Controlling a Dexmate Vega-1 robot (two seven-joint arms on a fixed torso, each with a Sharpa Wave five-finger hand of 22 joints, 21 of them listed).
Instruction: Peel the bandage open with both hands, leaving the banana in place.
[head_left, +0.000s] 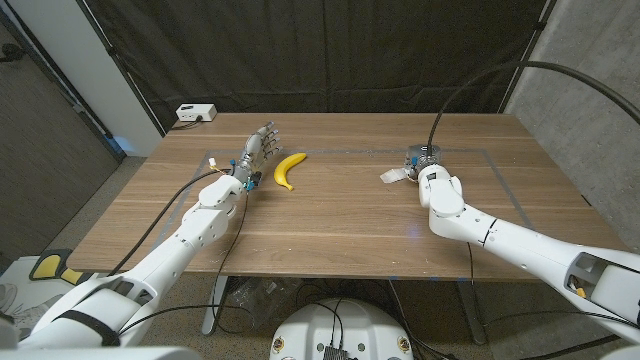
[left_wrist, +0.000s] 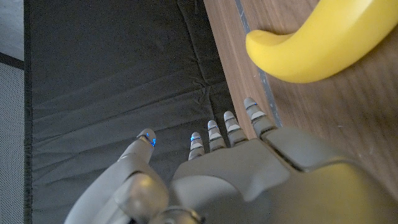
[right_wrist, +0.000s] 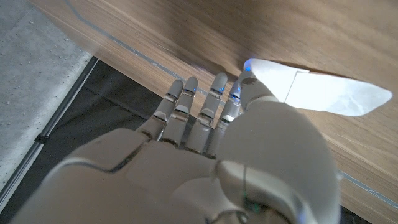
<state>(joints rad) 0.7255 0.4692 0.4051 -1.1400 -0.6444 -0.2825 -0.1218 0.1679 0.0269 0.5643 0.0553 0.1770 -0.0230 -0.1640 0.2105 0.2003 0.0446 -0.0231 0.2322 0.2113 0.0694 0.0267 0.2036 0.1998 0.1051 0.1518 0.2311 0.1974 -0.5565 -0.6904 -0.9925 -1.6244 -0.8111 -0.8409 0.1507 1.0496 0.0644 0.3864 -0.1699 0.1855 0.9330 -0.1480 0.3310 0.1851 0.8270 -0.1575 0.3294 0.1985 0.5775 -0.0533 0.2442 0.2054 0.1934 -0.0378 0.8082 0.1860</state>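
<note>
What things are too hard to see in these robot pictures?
- Bandage: tiny in the head view; washed out white in the right wrist view, so no detail shows.
- Right hand: its own wrist hides it in the head view; whether it touches the bandage is unclear.
- Banana: cut off by the left wrist picture's edge.
- Left hand: palm side hidden.

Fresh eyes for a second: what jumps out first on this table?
The yellow banana lying bare on the wooden table, just right of the raised, spread left hand. Across the table, the right hand sits beside the white bandage, not yet peeled.
</note>
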